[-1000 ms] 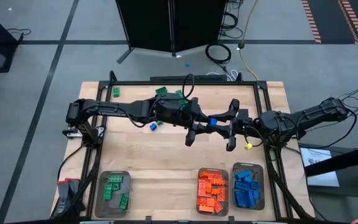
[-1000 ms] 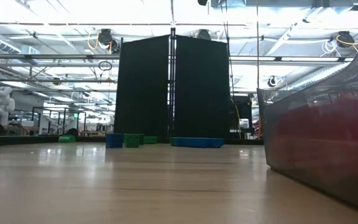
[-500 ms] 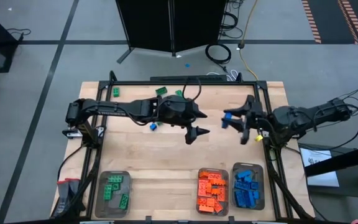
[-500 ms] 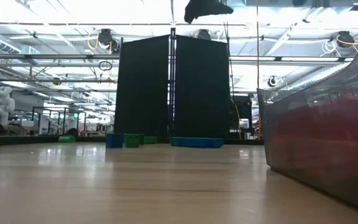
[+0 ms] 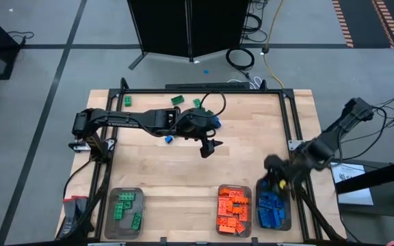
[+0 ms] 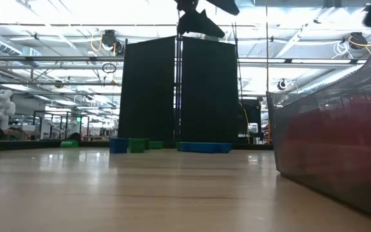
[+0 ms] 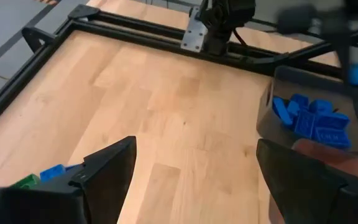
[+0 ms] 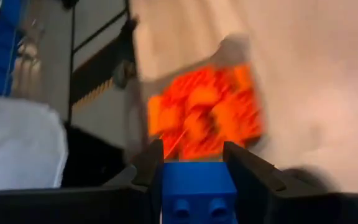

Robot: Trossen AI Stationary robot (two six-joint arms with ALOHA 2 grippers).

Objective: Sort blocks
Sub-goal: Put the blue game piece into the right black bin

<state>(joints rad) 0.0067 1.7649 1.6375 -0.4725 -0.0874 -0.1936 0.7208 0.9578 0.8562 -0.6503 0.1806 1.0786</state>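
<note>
My right gripper [image 5: 273, 176] hangs over the far end of the clear tray of blue blocks [image 5: 273, 206], shut on one blue block [image 8: 197, 194]. In its wrist view the tray of orange blocks [image 8: 204, 112] lies beyond the fingers. My left gripper [image 5: 208, 146] hangs open over the table's middle, with nothing between its fingers [image 7: 107, 168]. Loose green blocks [image 5: 177, 100] and a blue block [image 5: 167, 139] lie on the wood at the far left. A third tray [image 5: 124, 212] holds green blocks. My right gripper pinches the blue block by two opposite sides [image 8: 166, 186] between its two fingers. The fingers slant down toward the trays. The block is lifted clear, its studs facing the wrist camera.
The three trays stand in a row along the near edge: green left, orange [image 5: 234, 210] and blue right. A black frame [image 5: 289, 109] runs round the table. Bare wood [image 5: 169, 178] lies between the loose blocks and the trays.
The two grippers met over the table's middle with the blue block between them. My left gripper let go, opened, drew back toward the left and tipped down. My right gripper carried the block toward the right edge, then swung to the near edge over the blue tray, turning as it went.
</note>
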